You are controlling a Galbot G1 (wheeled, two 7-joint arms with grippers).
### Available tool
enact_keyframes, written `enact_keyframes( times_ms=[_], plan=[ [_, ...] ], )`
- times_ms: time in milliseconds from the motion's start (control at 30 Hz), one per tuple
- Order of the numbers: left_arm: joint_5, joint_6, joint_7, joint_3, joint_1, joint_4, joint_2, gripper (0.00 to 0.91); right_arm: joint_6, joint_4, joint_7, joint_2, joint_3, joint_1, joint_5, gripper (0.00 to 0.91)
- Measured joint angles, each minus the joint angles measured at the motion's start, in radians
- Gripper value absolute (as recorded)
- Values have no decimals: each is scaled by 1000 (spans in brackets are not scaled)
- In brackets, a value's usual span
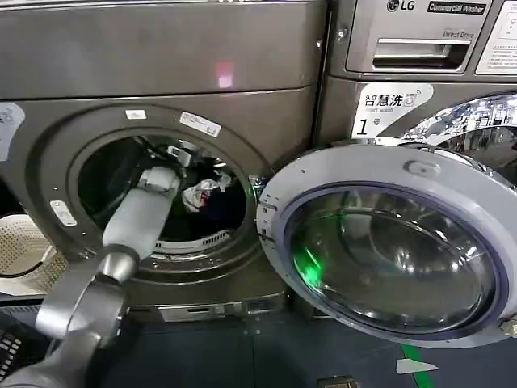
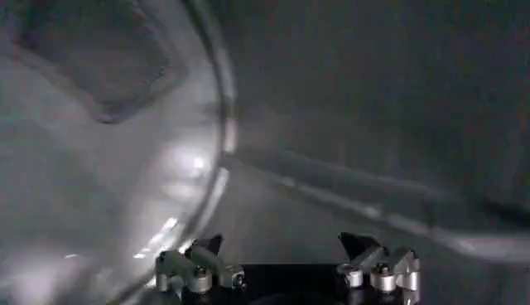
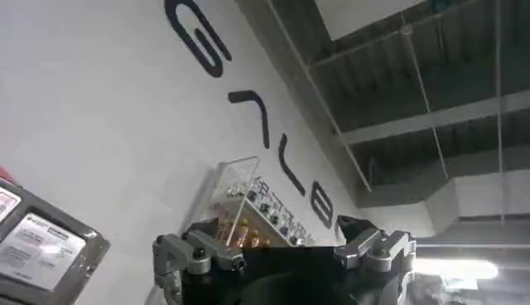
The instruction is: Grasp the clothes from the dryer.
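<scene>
The dryer (image 1: 161, 73) stands on the left of the scene, a dark bronze-grey front-loader with a wide round porthole. Its round glass door (image 1: 392, 250), grey at the rim, is swung fully open to the right and hangs in front of the neighbouring machine (image 1: 420, 48), which carries a drawer panel at the top and a white label (image 1: 392, 109) with Chinese characters and a "1".

The left arm (image 1: 137, 222) reaches up from the near left and passes through the porthole into the drum. The left gripper (image 1: 166, 158) sits inside the opening, toward its upper left. In the left wrist view the left gripper (image 2: 286, 257) has its two fingertips (image 2: 207, 249) set well apart with nothing between them, and ahead of them lies the smooth grey drum wall (image 2: 108, 149) and a raised rib (image 2: 348, 186) running across it.

The clothes (image 1: 206, 190) lie inside the drum, a small bundle of white and dark fabric, to the right of the left gripper and a little lower. The gripper is close to the bundle, but whether it touches the fabric cannot be told from the head view.

The right gripper (image 3: 286, 249) is held away from the dryer and points upward at a white wall (image 3: 99, 108) with dark lettering and a ceiling with beams (image 3: 431, 99). Its fingers (image 3: 373, 244) stand apart and hold nothing. A clear plastic box (image 3: 240, 199) is mounted on the wall beyond it.

A pale perforated basket (image 1: 24, 250) sits at the left edge, beside the dryer.
</scene>
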Motion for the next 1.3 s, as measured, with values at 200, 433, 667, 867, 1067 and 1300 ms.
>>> enact_keyframes(
  times_ms=[200, 433, 667, 867, 1067, 1300],
  plan=[
    [152, -5, 52, 68, -8, 21, -7, 907, 5, -2, -5, -3, -26, 18, -15, 907],
    [252, -9, 8, 125, -7, 36, -17, 907, 11, 0, -9, 3, -49, 30, -24, 907],
    [286, 2, -12, 161, 14, 48, -27, 907, 13, -1, -13, -11, -65, 39, -31, 907],
    [287, 5, -27, 156, 34, 60, -30, 830, 17, -6, -18, -23, -81, 43, -35, 907],
    [271, 5, -36, 150, 49, 62, -43, 159, 23, -18, -20, -28, -91, 47, -39, 907],
    [252, 3, -44, 149, 53, 64, -47, 0, 24, -23, -20, -34, -107, 61, -42, 907]
  ],
)
